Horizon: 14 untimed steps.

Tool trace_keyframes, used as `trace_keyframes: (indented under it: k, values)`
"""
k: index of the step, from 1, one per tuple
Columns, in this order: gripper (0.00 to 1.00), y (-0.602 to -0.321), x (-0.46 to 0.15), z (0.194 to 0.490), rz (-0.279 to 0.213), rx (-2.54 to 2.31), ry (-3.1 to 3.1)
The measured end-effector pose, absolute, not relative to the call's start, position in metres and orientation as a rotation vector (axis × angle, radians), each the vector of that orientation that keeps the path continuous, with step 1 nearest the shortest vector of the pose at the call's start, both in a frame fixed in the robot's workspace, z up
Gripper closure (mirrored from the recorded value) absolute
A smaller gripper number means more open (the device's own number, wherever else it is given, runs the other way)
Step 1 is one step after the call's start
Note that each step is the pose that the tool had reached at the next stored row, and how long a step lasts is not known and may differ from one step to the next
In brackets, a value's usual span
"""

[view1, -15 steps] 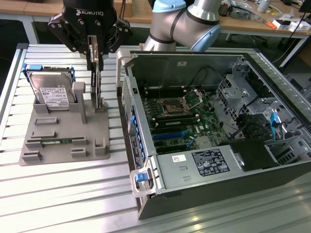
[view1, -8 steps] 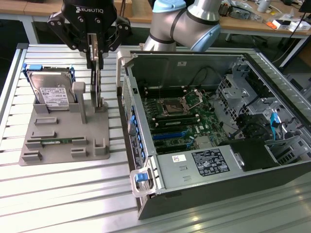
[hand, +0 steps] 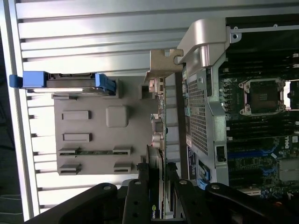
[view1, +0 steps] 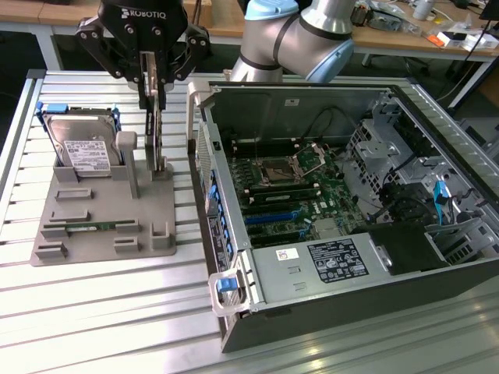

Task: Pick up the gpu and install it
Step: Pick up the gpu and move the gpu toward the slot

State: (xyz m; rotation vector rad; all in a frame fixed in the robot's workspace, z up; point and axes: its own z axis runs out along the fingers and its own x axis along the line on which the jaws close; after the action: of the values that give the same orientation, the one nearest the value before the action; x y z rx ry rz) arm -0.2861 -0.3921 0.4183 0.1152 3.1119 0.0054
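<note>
**Black card held upright in the fingers, beside the open case**

Aluminium slats form the table (view1: 101, 312). On it, to the exterior view's right of the fingers, lies the open computer case (view1: 312, 331), with its motherboard (view1: 288, 187) exposed. Below the fingertips sits a grey holder (view1: 101, 206). A silver hard drive (view1: 82, 144) in a blue frame stands at the holder's far edge, to the exterior view's left of the fingers.

The black gripper (view1: 156, 101) hangs over the holder, and white lettering on its body reads ROBOTIQ. Its fingers (hand: 135, 200) are closed on the gpu (view1: 158, 140), one on each flat face.

In the exterior view the card is seen edge-on, as a thin dark strip. Its long axis lies level, across the fingers' pointing direction, above the holder. In the wrist view the card's edge runs up the picture from the fingertips. The pale metal bracket (hand: 163, 63) is at the end farthest from them, just beside the corner of the case.

The card carries a small green and white mark close to the fingertips, too small to read. The white label on the hard drive and the black label (view1: 337, 261) inside the case both carry print too fine to read.
</note>
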Motion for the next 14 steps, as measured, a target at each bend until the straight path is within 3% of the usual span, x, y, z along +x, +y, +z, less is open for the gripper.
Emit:
trace_keyframes:
  k: [14]
  values:
    - [0.75,-0.3921,-0.2861,0.4271,0.005,0.115,3.112]
